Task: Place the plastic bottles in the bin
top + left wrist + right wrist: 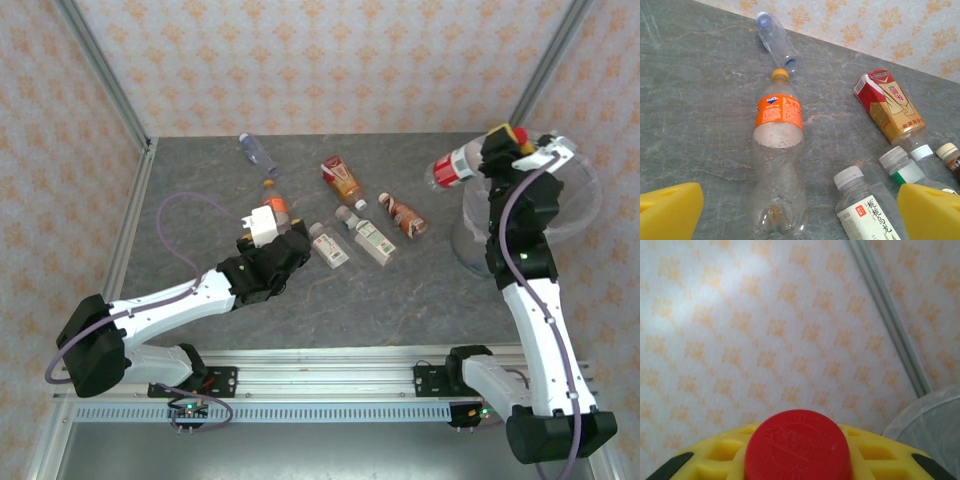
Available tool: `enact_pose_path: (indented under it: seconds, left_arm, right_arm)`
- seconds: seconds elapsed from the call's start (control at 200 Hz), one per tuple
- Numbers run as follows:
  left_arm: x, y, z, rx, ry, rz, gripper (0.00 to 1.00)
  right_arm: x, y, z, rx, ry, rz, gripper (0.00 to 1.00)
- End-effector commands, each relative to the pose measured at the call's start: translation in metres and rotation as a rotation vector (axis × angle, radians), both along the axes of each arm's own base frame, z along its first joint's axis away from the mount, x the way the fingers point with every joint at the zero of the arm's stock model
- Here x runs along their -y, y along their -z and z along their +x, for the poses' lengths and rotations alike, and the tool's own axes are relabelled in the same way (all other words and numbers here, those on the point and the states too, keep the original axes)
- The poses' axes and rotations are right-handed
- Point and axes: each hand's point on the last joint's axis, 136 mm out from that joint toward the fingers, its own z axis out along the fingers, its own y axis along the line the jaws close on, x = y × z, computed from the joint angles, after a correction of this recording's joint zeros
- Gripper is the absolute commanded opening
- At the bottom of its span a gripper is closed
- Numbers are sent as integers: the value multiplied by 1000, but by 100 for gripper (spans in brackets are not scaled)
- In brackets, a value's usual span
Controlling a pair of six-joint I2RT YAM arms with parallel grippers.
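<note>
Clenched in the right gripper (pixel 505 142): a red-labelled bottle (pixel 453 167), red cap (pixel 797 446) seen end-on between the yellow fingers (pixel 875 455), body sticking out sideways, with the bin (pixel 580 205) just beside and below. Probably empty, so light and easy to swing. Thin walls, likely to dent and slip under a squeeze at the middle; firmer near the neck.

Spread wide and holding nothing: the left gripper (pixel 800 217), hanging over an orange-labelled bottle (pixel 777 145) lying flat straight ahead, cap pointing away. Best taken across the labelled waist, probably the stiffest part; round, so apt to roll. Close on the right, a white-labelled bottle (pixel 867 212); farther ahead, a clear bottle (pixel 776 42).
</note>
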Motion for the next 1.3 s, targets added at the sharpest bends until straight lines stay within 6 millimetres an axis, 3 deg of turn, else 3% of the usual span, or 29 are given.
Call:
enact_pose_path:
  seconds: [0.0,0.18,0.435,0.626,0.931,1.191,1.296]
  left_arm:
    - [-9,-10,3,21,-53,4,100]
    - [0,-2,7,-2,-15,-11,100]
    - [2,-1,8,-4,-6,-12,100]
    - [2,3,9,-19,-3,-9,100]
    - [-6,2,4,-20,-18,5,100]
    - [-11,2,1,-21,-28,13,100]
    - [-12,4,0,-26,-30,9,100]
  right_arm:
    - [18,-61,-39,194,90,-12,0]
    - [44,-65,-56,165,285,-119,0]
    - [74,-20,-44,-111,508,-273,0]
    - [92,0,-42,-257,610,-344,0]
    - [122,73,-18,-632,624,-380,0]
    - [136,107,3,-826,629,-462,0]
    - [139,125,10,-914,592,-456,6]
